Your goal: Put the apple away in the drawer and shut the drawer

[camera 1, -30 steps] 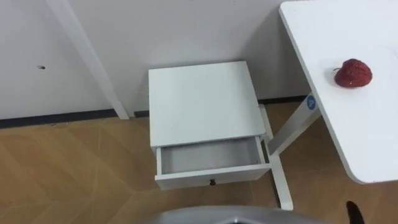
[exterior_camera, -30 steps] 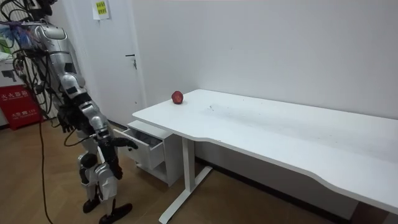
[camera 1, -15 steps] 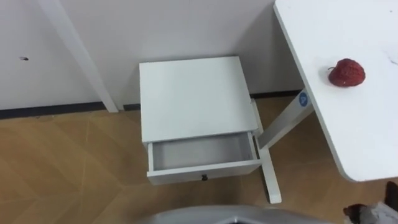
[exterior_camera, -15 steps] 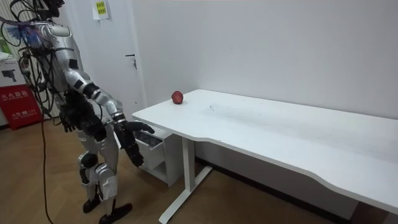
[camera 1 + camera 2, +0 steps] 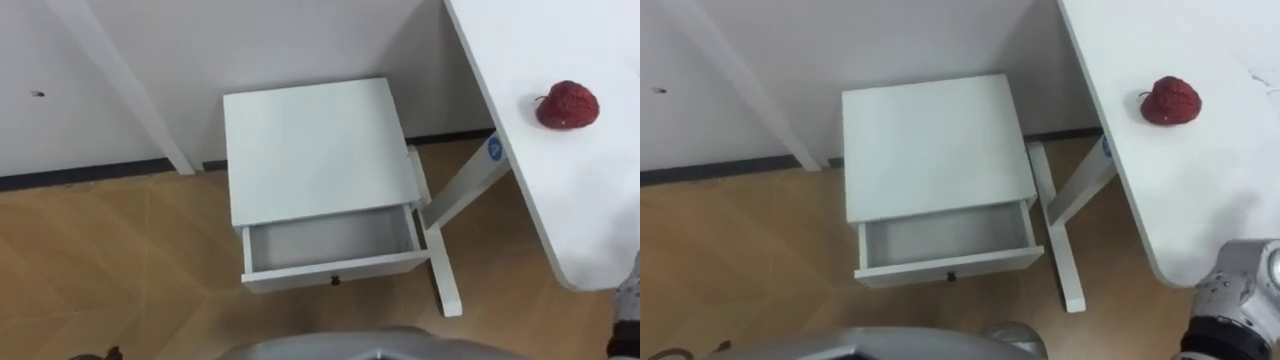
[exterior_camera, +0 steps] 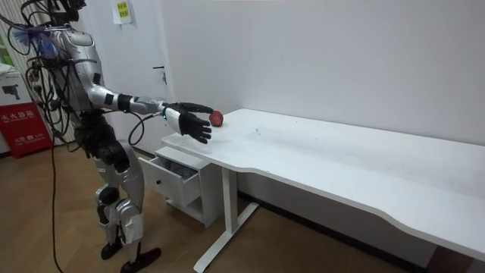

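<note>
R hand (image 6: pixel 193 123) is up at tabletop height on a level, outstretched arm. Fingers are straight & spread, thumb apart, nothing in the palm. Just past its fingertips, to the room view's right, sits the red round apple (image 5: pixel 567 105) w/ a short dark stem. In that view hand & fruit nearly overlap, so contact can't be told. The right eye view has the grey wrist at its lower-right corner, apart from the apple. Under & beyond the hand runs the long white table w/ rounded corner (image 5: pixel 565 215), the apple lying near its end by the wall. Below the hand & toward the robot's left stands the small white square-topped cabinet (image 5: pixel 312 148), back to the wall, just beside the table's white T-foot leg (image 5: pixel 442 270). Its white drawer (image 5: pixel 333 243) is pulled out, grey-white interior showing, w/ a small dark knob (image 5: pixel 335 280) on the front. Further out are the light wood-pattern floor (image 5: pixel 110 260), dark skirting (image 5: pixel 90 172) & plain white wall (image 5: pixel 250 40). The robot stands upright at the table's end, cabinet by its legs. L hand (image 5: pixel 103 354) is prob. the dark bit at the bottom-left edge of the left eye view; its state can't be told.
</note>
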Tool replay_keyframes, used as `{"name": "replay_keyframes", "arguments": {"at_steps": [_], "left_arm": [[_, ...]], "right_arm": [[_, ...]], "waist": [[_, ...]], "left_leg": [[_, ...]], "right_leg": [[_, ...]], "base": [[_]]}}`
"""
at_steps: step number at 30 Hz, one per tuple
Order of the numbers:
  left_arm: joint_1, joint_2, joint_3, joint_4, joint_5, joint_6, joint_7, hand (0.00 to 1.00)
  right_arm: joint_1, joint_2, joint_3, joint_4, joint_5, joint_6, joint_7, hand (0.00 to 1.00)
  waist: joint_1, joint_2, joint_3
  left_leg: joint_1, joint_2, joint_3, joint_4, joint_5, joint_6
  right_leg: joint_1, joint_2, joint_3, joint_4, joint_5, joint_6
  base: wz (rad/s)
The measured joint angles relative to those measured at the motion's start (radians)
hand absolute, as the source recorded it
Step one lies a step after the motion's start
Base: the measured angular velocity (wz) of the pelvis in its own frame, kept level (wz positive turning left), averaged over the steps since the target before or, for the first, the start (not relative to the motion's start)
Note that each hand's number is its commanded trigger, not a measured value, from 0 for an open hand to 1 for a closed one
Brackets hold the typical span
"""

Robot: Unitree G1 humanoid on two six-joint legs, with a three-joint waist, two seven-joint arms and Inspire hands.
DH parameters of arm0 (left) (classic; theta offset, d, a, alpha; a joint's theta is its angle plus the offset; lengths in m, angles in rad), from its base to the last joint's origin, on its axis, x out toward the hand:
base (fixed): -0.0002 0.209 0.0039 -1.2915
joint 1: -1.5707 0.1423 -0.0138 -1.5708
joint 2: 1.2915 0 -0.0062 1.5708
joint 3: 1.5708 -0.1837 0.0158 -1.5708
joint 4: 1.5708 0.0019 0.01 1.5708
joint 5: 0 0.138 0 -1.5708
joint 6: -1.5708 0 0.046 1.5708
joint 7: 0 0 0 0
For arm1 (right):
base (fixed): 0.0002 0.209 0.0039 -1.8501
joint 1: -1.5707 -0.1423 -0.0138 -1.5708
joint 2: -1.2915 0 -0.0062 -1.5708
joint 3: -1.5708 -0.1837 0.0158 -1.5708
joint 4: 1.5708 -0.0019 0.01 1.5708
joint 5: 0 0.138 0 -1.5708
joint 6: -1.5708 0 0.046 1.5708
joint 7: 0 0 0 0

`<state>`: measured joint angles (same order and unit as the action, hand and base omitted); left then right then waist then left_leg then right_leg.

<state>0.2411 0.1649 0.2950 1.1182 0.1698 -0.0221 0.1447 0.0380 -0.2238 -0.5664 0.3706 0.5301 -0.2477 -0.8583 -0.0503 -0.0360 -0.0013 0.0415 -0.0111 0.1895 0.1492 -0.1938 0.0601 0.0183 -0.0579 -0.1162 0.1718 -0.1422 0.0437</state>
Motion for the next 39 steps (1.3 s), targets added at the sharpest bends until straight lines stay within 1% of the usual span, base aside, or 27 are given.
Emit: {"name": "replay_keyframes", "arguments": {"at_steps": [1,2,4,5,7,8,9,12,14,17,22,25,28,29,34,39], "left_arm": [[0.000,0.001,-0.006,-0.001,0.000,0.000,0.000,0.00],[0.003,0.001,-0.008,-0.001,-0.001,0.000,0.001,0.00],[0.004,0.000,-0.018,-0.001,-0.001,0.000,0.001,0.00],[0.003,0.000,-0.024,-0.001,-0.001,0.000,0.000,0.00],[0.002,0.001,-0.027,-0.001,-0.003,0.000,0.000,0.00],[0.002,0.001,-0.037,-0.002,-0.001,0.000,-0.001,0.00],[0.002,0.002,-0.044,-0.003,-0.001,0.000,-0.001,0.00],[0.003,0.002,-0.064,-0.014,0.000,0.000,-0.008,0.00],[0.006,0.002,-0.064,-0.031,0.000,0.001,-0.012,0.00],[0.009,0.003,-0.065,-0.044,0.000,0.000,-0.023,0.00],[0.016,0.005,-0.072,-0.044,-0.001,0.000,-0.029,0.00],[0.027,0.007,-0.079,-0.044,0.000,0.000,-0.029,0.00],[0.029,0.008,-0.085,-0.042,0.001,0.000,-0.029,0.00],[0.030,0.009,-0.085,-0.042,0.002,0.000,-0.029,0.00],[0.030,0.012,-0.090,-0.041,0.021,0.000,-0.029,0.00],[0.032,0.013,-0.091,-0.041,0.021,0.000,-0.029,0.00]], "right_arm": [[0.000,-0.008,0.030,0.006,-0.025,0.001,0.002,0.00],[-0.003,-0.009,0.052,0.007,-0.031,0.003,0.010,0.00],[-0.010,-0.010,0.075,0.011,-0.056,0.013,0.023,0.00],[-0.009,-0.010,0.083,0.011,-0.090,0.021,0.034,0.00],[-0.008,-0.013,0.098,0.013,-0.141,0.023,0.056,0.00],[-0.009,-0.021,0.115,0.015,-0.153,0.024,0.077,0.00],[-0.009,-0.024,0.120,0.018,-0.160,0.025,0.092,0.00],[-0.008,-0.035,0.160,0.023,-0.187,0.043,0.163,0.00],[-0.008,-0.039,0.180,0.032,-0.189,0.058,0.215,0.00],[-0.009,-0.043,0.199,0.051,-0.220,0.077,0.273,0.00],[-0.009,-0.048,0.238,0.053,-0.221,0.077,0.331,0.00],[-0.009,-0.069,0.269,0.073,-0.233,0.082,0.361,0.00],[-0.010,-0.083,0.272,0.089,-0.274,0.096,0.394,0.00],[-0.012,-0.083,0.272,0.089,-0.297,0.097,0.400,0.00],[-0.017,-0.101,0.272,0.088,-0.305,0.096,0.426,0.00],[-0.017,-0.105,0.272,0.088,-0.305,0.096,0.437,0.00]], "waist": [[0.004,0.000,-0.0001],[0.007,-0.009,0.0045],[0.009,-0.012,0.0057],[0.012,-0.010,0.0050],[0.013,-0.011,0.0055],[0.013,-0.008,0.0038],[0.013,-0.009,0.0042],[0.017,-0.015,0.0071],[0.021,-0.021,0.0049],[0.029,-0.023,0.0046],[0.030,-0.023,0.0048],[0.031,-0.027,0.0070],[0.038,-0.031,0.0090],[0.039,-0.032,0.0093],[0.048,-0.033,0.0091],[0.053,-0.043,0.0093]], "left_leg": [[0.001,0.000,0.000,-0.001,0.000,0.000],[0.001,0.000,0.000,-0.002,0.000,0.000],[0.001,0.000,-0.002,-0.002,0.000,0.000],[0.001,0.000,-0.002,-0.002,0.000,0.000],[0.001,0.000,-0.004,-0.002,0.000,0.000],[0.001,0.000,-0.004,-0.002,0.000,0.000],[0.002,0.000,-0.004,-0.002,0.000,0.000],[0.001,0.001,-0.004,-0.002,0.000,0.000],[0.002,0.001,-0.004,-0.002,0.000,0.000],[0.005,0.000,-0.004,-0.002,0.000,0.000],[0.009,0.000,-0.005,-0.001,0.000,0.000],[0.017,0.000,-0.012,-0.001,0.000,0.000],[0.018,-0.001,-0.013,-0.001,0.000,0.000],[0.017,-0.001,-0.014,-0.001,0.000,0.000],[0.016,-0.001,-0.016,0.001,0.000,0.000],[0.006,-0.001,-0.030,0.004,0.000,0.000]], "right_leg": [[0.000,0.000,0.000,-0.001,0.000,0.000],[0.000,0.000,-0.001,-0.001,0.000,0.000],[-0.001,-0.001,-0.003,-0.002,0.000,0.000],[-0.002,-0.001,-0.007,-0.002,0.000,0.000],[-0.001,-0.002,-0.011,-0.002,0.000,0.000],[0.000,-0.002,-0.012,-0.003,0.000,0.000],[0.001,-0.002,-0.014,-0.003,0.000,0.000],[0.000,-0.004,-0.021,-0.002,0.000,0.000],[0.001,-0.004,-0.024,-0.002,0.000,0.000],[0.003,-0.005,-0.025,-0.002,0.000,0.000],[0.009,-0.006,-0.029,-0.003,0.000,0.000],[0.020,-0.006,-0.034,-0.003,0.000,0.000],[0.021,-0.006,-0.036,-0.002,0.000,0.000],[0.021,-0.006,-0.037,-0.002,0.000,0.000],[0.021,-0.006,-0.037,-0.002,0.000,0.000],[0.021,-0.006,-0.050,-0.003,0.000,0.000]], "base": [[0.00],[0.00],[0.03],[0.04],[0.02],[0.00],[0.00],[0.00],[0.00],[0.00],[0.01],[0.04],[0.01],[0.00],[0.00],[0.07]]}}
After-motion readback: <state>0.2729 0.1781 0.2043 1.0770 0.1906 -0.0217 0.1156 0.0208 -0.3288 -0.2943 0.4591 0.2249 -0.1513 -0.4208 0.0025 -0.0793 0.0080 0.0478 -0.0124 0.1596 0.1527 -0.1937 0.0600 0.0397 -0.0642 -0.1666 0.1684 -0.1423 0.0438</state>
